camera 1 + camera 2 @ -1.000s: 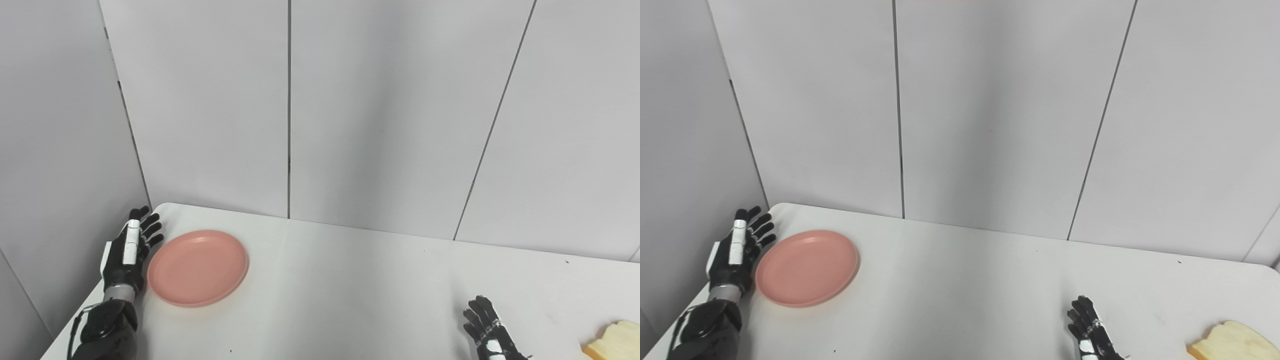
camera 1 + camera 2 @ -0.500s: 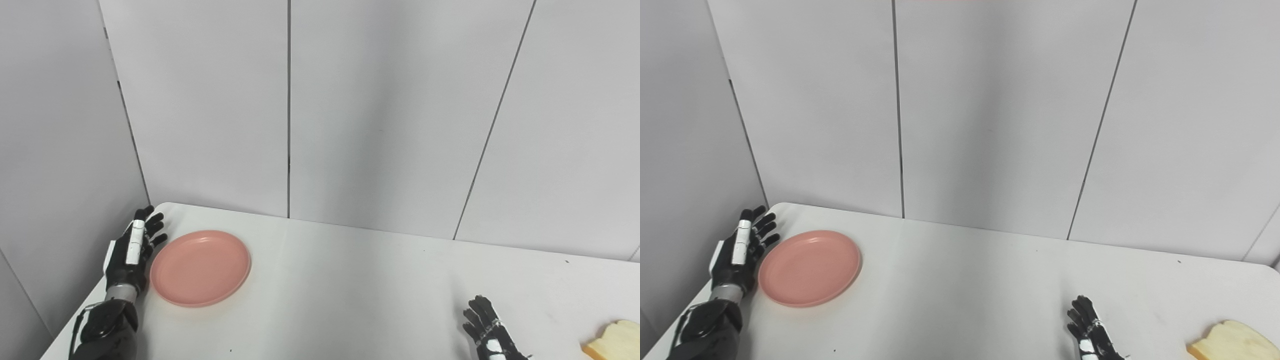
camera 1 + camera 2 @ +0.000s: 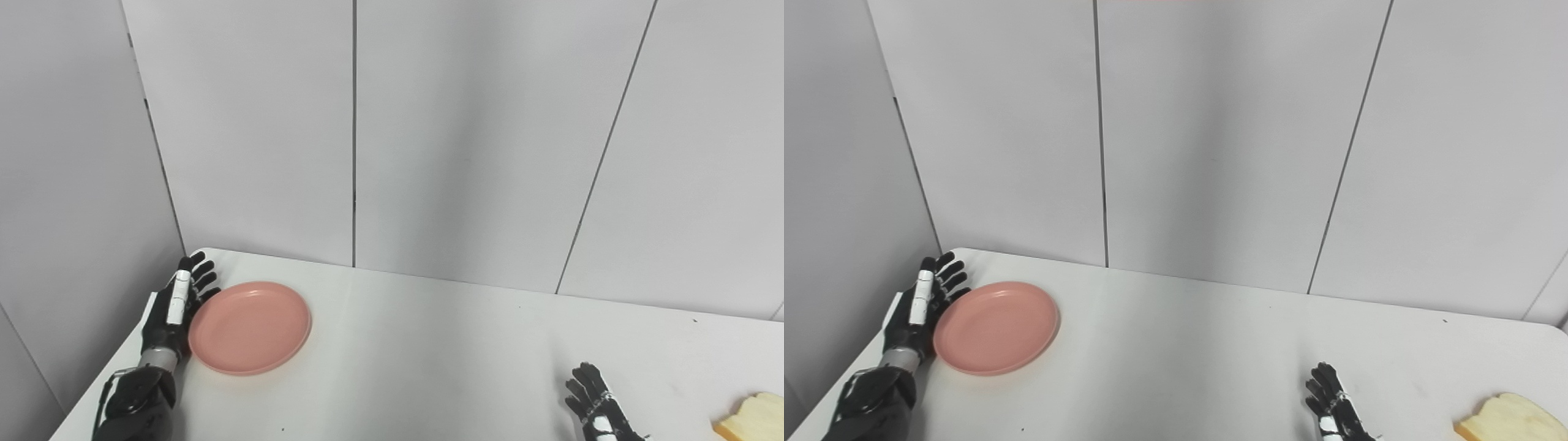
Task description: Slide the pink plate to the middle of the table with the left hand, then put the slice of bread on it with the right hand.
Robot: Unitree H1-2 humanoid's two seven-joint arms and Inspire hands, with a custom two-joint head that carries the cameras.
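The pink plate (image 3: 250, 326) lies flat near the table's left end. My left hand (image 3: 175, 305) stands edge-on against the plate's left rim, fingers straight and apart, holding nothing. A slice of bread (image 3: 1508, 419) lies at the bottom right corner, partly cut off by the picture's edge. My right hand (image 3: 1335, 409) rests low at the bottom edge, left of the bread and apart from it, fingers spread and empty.
The white table (image 3: 429, 349) runs from a rounded back-left corner to the right edge. Grey wall panels (image 3: 354, 135) stand right behind it and along its left side.
My left hand has moved right and pushed the pink plate a short way toward the table's middle. The right hand and the bread have stayed put.
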